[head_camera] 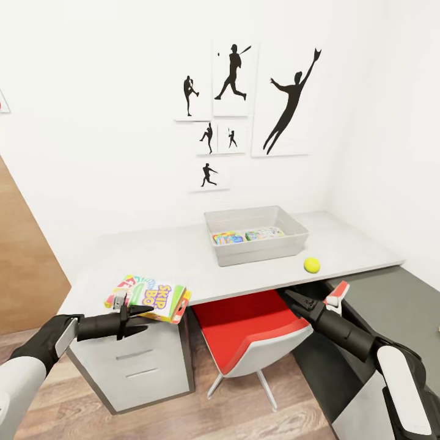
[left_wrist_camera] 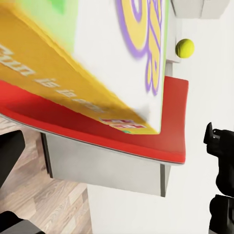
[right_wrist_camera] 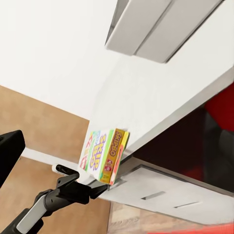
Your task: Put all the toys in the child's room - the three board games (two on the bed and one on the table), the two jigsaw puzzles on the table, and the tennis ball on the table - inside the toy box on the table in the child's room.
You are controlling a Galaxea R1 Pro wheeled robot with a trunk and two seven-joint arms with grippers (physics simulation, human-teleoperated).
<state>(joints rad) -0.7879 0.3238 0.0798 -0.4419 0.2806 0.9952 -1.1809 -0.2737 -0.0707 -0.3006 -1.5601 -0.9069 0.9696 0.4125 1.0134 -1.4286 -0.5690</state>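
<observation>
Left arm: at the near left corner of the desk (head_camera: pixel 183 256), the left gripper (head_camera: pixel 142 318) has its fingers open at the near edge of the SKIP BO box (head_camera: pixel 150 297), not gripping it.
SKIP BO box: tilted, with its orange side toward the robot, over the desk's front left corner, above the white drawers (head_camera: pixel 146 370).
Right arm: the right gripper (head_camera: pixel 293 300) sits low, under the desk's front edge, beside the red chair (head_camera: pixel 244 330); its fingers are open.
Tennis ball: the tennis ball (head_camera: pixel 311 264) lies on the desk top near the front edge, just beside the tub's near right corner and apart from it.
Toy box: the grey toy box (head_camera: pixel 256 235) stands mid-desk toward the wall; colourful flat toys (head_camera: pixel 247 235) lie on its floor.
Open room: bare desk top spreads between the SKIP BO box and the tub.
Wall: black baseball silhouettes (head_camera: pixel 244 110) hang above.
</observation>
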